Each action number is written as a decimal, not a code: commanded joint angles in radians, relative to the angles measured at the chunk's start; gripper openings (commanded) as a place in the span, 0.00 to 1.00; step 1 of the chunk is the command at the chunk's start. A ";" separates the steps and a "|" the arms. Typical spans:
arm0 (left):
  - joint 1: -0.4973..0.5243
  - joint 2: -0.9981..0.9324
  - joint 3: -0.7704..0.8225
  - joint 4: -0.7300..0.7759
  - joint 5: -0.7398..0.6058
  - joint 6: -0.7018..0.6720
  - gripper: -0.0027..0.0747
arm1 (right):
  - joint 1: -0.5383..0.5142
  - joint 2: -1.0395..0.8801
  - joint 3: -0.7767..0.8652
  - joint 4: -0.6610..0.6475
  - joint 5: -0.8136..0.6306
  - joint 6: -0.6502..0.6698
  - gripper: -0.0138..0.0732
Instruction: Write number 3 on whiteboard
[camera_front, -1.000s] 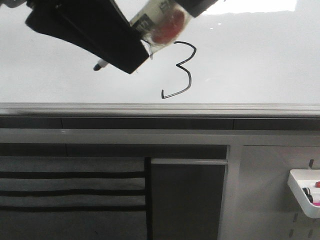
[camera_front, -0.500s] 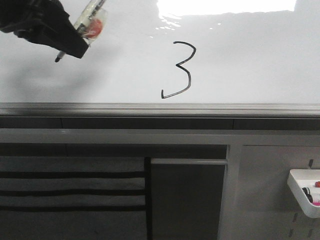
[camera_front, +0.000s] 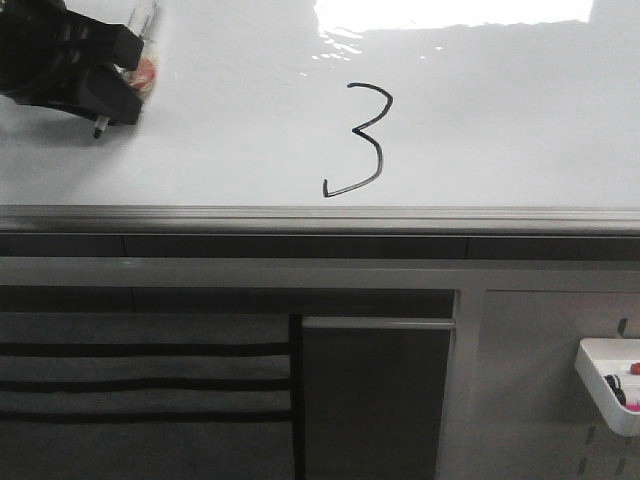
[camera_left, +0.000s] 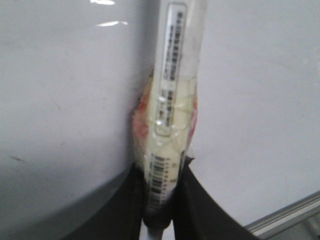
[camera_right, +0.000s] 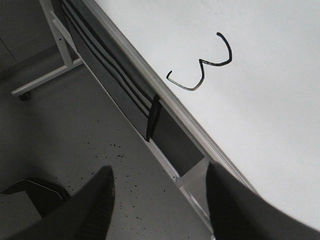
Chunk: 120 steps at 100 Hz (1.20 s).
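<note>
A thin black number 3 (camera_front: 360, 140) is drawn on the glossy whiteboard (camera_front: 500, 110), above its grey bottom rail (camera_front: 320, 218). It also shows in the right wrist view (camera_right: 202, 67). My left gripper (camera_front: 105, 85) is at the board's far left, well away from the digit, shut on a marker (camera_left: 170, 115) wrapped in clear tape with red under it. The marker's black tip (camera_front: 99, 128) points down over the board. My right gripper (camera_right: 157, 195) is open and empty, off the board and over the floor.
Below the rail is a grey frame with a dark panel (camera_front: 375, 395) and striped fabric (camera_front: 145, 380). A small white tray (camera_front: 608, 385) hangs at the lower right. A white stand leg (camera_right: 47, 75) rests on the speckled floor.
My left gripper has moved left across the board with the marker, away from the digit. The 3 is unchanged.
</note>
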 joint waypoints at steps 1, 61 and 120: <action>0.006 -0.026 -0.027 -0.026 -0.074 -0.011 0.03 | -0.005 -0.013 -0.026 0.018 -0.044 -0.001 0.58; 0.159 -0.321 -0.042 0.184 0.275 -0.014 0.57 | -0.009 -0.183 -0.024 -0.364 0.030 0.658 0.56; 0.219 -1.009 0.209 0.625 0.359 -0.425 0.01 | -0.009 -0.510 0.301 -0.386 -0.160 0.823 0.08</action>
